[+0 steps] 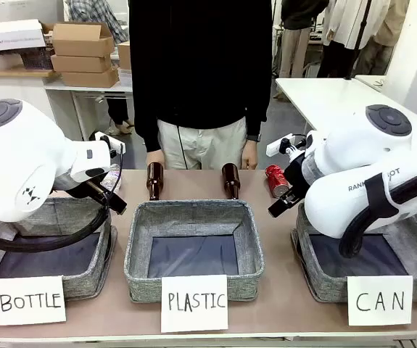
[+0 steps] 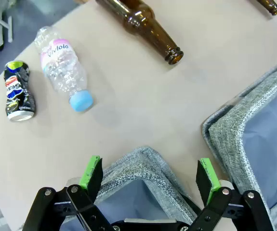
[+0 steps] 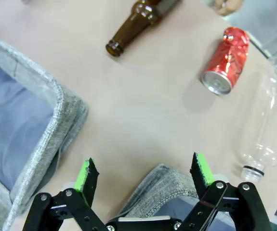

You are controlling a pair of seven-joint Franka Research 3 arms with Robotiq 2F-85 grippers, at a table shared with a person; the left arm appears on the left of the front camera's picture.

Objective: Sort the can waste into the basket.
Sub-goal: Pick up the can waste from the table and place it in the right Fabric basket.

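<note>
**Clerk:** Largest entry?
**Keeper:** Basket (image 1: pixel 317 279), grey fabric, signed "CAN". Location: directly beneath the right claw (image 3: pixel 144 171), with one corner lying between its two green pads.

**Clerk:** The claws?
**Keeper:** Right claw: jaws wide, empty. Left claw (image 2: pixel 149 172): jaws wide, empty, hanging over a corner of the "BOTTLE" bin (image 2: pixel 167 187).

**Clerk:** The cans?
**Keeper:** Red can (image 3: pixel 225 67): on its side, dented, ahead of the right claw and off toward the finger on the wrist view's right. Its silver end faces the claw. A clear bottle (image 3: pixel 266 125) lies just beside it on the outer side. A brown bottle (image 3: pixel 138 21) lies ahead, apart.
Dark can (image 2: pixel 17 91): on its side, ahead of the left claw and well out past the finger on that view's left. A blue-capped plastic bottle (image 2: pixel 63 70) lies between can and claw.

**Clerk:** Handling note for the step in hand?
**Keeper:** Probably the red can first, taken by the right claw, as it is the nearest.
- Reach forward and across, then roll the wrist so the pads straddle the can's round sides, not its ends.
- Descend centred on the body and keep the outer finger off the clear bottle.
- Close gently, since thin dented metal may crumple or slip out.
- Draw back over the basket and release low.
</note>
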